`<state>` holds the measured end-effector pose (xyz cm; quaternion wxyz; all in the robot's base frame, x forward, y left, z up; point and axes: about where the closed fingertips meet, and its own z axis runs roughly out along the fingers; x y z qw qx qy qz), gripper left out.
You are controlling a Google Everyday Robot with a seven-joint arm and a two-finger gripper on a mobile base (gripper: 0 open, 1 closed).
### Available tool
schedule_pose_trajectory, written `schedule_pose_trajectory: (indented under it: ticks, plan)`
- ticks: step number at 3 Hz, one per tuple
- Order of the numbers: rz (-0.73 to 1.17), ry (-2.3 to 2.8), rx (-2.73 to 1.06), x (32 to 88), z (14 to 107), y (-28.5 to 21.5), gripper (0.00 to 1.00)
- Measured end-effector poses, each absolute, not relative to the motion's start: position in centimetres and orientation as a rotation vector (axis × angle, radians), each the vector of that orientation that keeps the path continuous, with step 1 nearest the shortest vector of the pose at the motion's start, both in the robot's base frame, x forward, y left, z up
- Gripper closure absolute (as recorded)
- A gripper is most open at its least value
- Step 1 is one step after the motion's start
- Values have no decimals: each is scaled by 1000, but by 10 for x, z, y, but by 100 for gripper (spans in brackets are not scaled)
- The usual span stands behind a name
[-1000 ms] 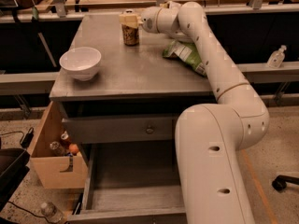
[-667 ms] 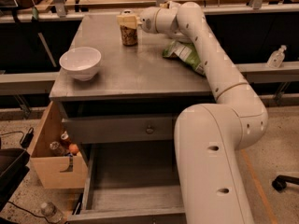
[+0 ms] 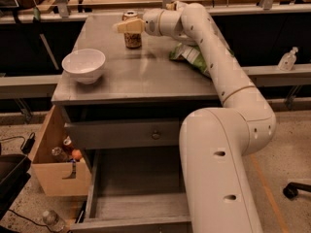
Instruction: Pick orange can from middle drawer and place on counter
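Observation:
The orange can (image 3: 131,37) stands upright at the back of the grey counter (image 3: 146,81), its silver lid showing. My gripper (image 3: 127,26) reaches in from the right at the can's upper part, with a tan finger (image 3: 125,26) across its front, its jaws wide open. The can's base is at or just above the counter top. The middle drawer (image 3: 141,183) is pulled open low in the front, and its grey floor is bare. My white arm runs from the lower right up to the can.
A white bowl (image 3: 83,64) sits on the counter's left front. A green bag (image 3: 190,57) lies to the right of the can, under my arm. A closed drawer with a round knob (image 3: 155,135) is above the open one. A cardboard box (image 3: 51,171) stands at the left.
My gripper has opened wide at the back of the counter. The bowl, the bag and the drawer have not moved.

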<state>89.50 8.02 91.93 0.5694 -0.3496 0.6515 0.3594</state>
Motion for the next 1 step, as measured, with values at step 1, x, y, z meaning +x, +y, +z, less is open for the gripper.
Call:
schedule_pose_trajectory:
  ticks: [1]
  plan:
    - [844,1529,-821,895,919,80,0]
